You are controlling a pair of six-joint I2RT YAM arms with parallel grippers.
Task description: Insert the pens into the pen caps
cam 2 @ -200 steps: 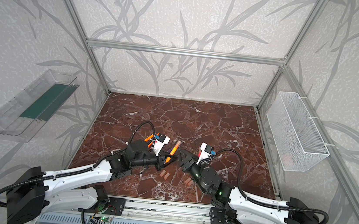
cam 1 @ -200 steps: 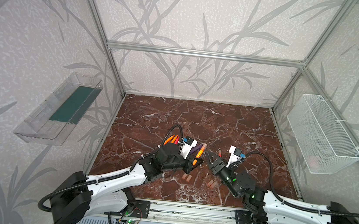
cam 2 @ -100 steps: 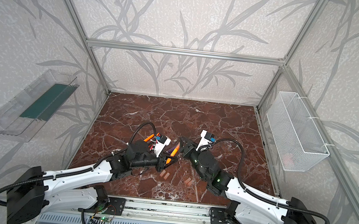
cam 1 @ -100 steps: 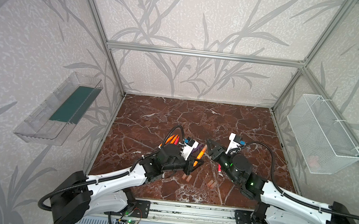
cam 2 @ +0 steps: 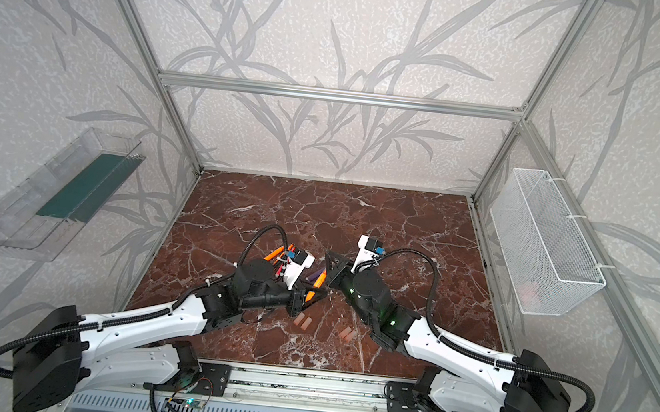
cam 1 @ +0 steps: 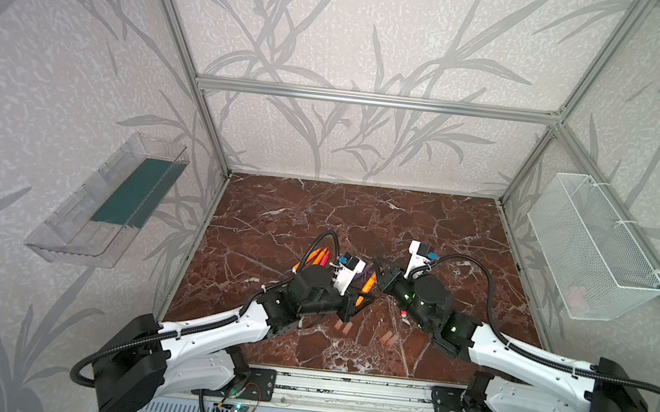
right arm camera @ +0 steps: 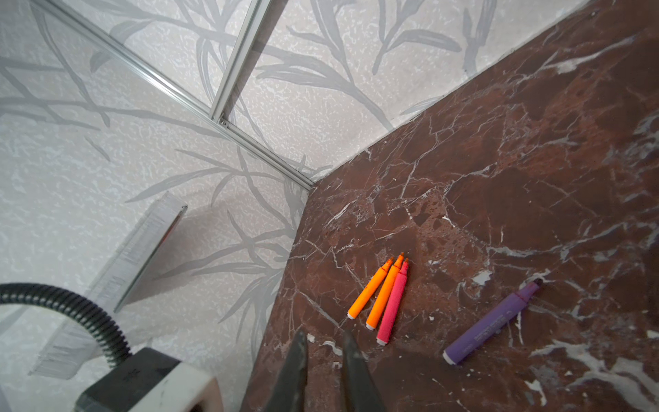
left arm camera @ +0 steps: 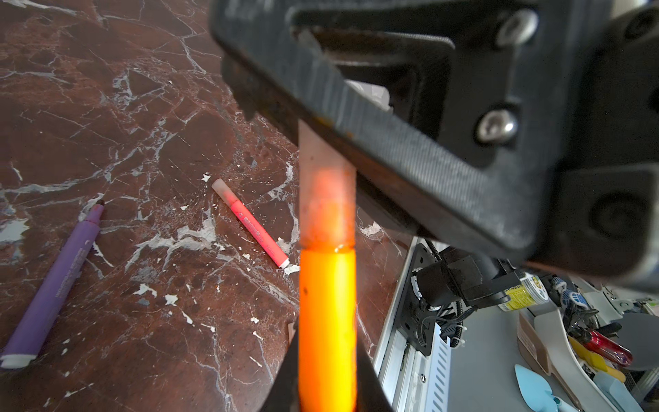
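The blurred orange pen (left arm camera: 327, 321) runs off-frame; its cap (left arm camera: 326, 199) is half hidden.

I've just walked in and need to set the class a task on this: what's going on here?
The left gripper is shut on an orange marker pen whose tip sits inside a translucent pinkish cap. The partly open right gripper is at the cap's far end. One capped pink pen lies on the brown marble table; a purple pen lies uncapped. Loose caps lie near the front edge.
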